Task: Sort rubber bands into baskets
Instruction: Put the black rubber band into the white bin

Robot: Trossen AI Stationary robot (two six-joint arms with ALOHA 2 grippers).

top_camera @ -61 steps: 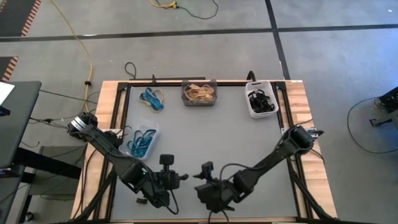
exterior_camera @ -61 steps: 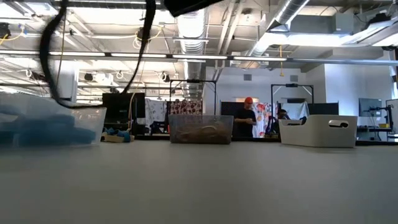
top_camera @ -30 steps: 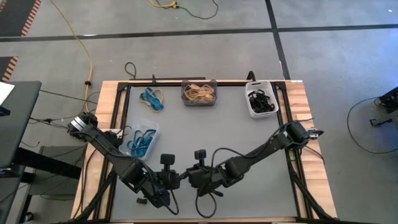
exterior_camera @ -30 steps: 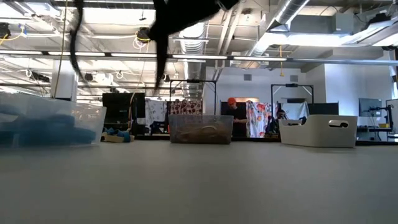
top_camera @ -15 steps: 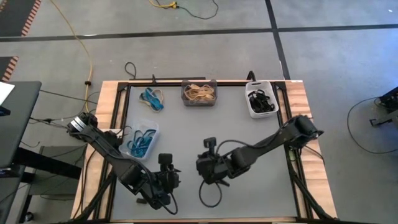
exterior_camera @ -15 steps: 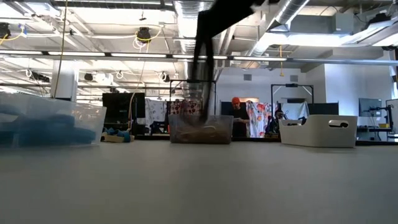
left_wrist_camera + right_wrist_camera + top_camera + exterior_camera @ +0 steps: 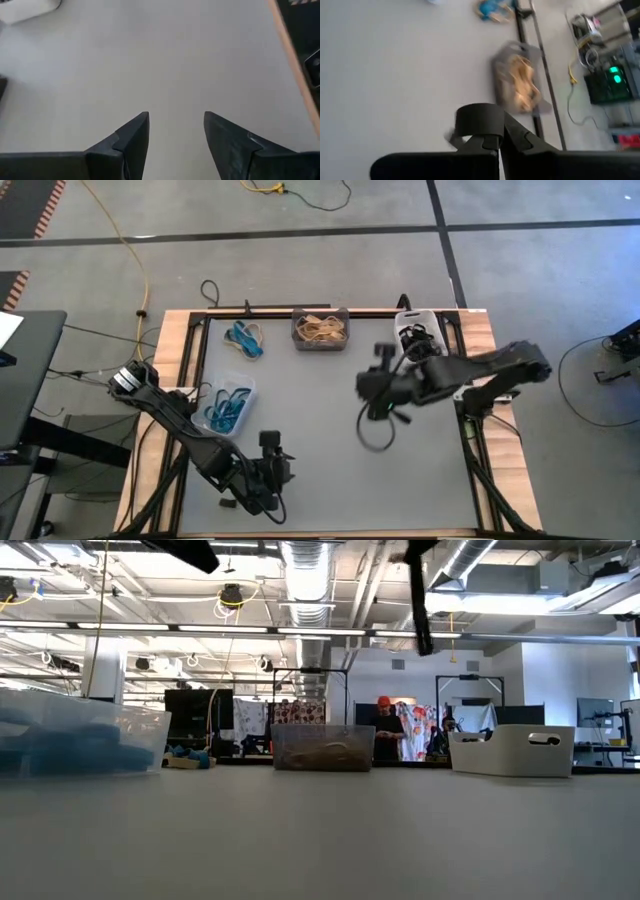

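My right gripper point(image 7: 381, 406) hangs over the table's right middle, shut on a black rubber band point(image 7: 376, 434), which also shows as a dark strip in the low view point(image 7: 420, 610). Near the front edge my left gripper point(image 7: 175, 131) stands open over bare table, with nothing between its fingers. The clear basket point(image 7: 229, 402) at the left holds blue bands. At the far edge, the dark grey basket point(image 7: 320, 329) holds tan bands and the white basket point(image 7: 418, 341) holds black ones. A loose heap of blue bands point(image 7: 246, 338) lies at the far left. My right gripper pinches the black band at the top of its loop point(image 7: 481, 116) between its two shut fingers, which slant downward. The band hangs slack below the fingertips as an open loop point(image 7: 378, 442), lifted clear of the table.
A bare grey stretch of table lies between the baskets and both arms. The table has wooden side strips point(image 7: 490, 380) and a black frame. A yellow cable point(image 7: 140, 270) runs over the floor beyond the far left corner. People stand far back in the room point(image 7: 385, 730).
My right gripper has drawn away from my left gripper near the front edge, rising and travelling toward the far right. The black band has gone with it, hanging below and swinging. My left gripper has stayed near the front edge and sunk a little.
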